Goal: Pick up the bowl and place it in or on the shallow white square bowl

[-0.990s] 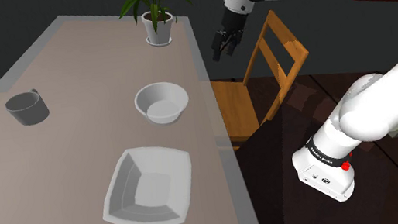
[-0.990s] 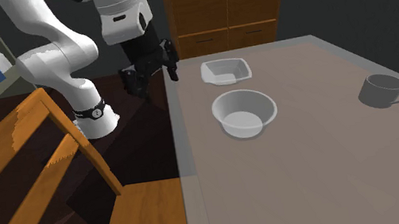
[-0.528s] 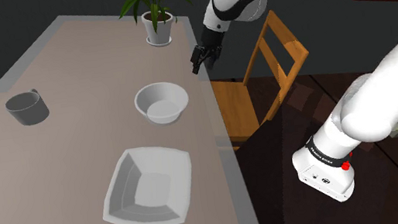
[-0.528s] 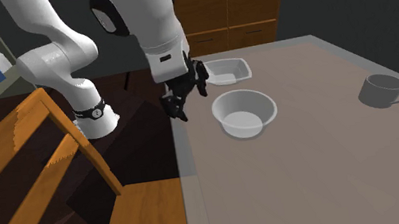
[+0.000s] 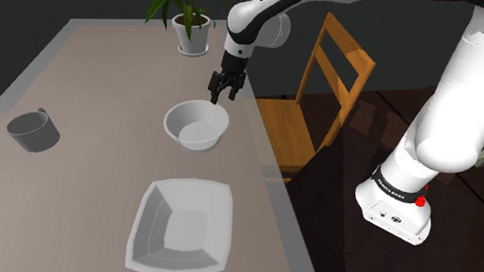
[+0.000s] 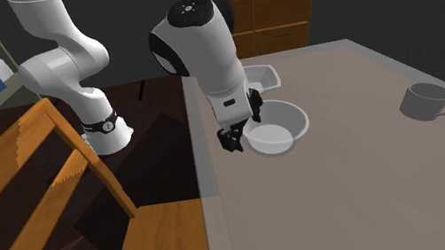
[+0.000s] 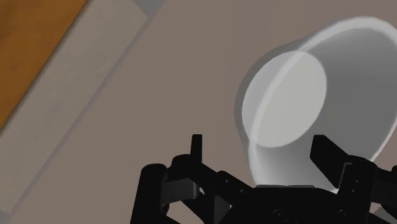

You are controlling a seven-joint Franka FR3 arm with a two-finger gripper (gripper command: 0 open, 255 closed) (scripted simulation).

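Black two-finger pincer (image 5: 222,93), released, poised at the round pale-grey bowl's (image 5: 197,126) rim; a shallow bite may tip or skid the bowl.

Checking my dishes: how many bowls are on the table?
2: the round bowl beside the gripper, and the shallow square bowl closer to the shoulder camera. None looks hidden.

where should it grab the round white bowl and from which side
Take the round white bowl by its thin rim on the side nearest the edge of the grey-brown table, coming straight down, one finger inside and one outside. It sits upright and open-topped, likely too wide to span, and the open black tool hangs right by that rim.
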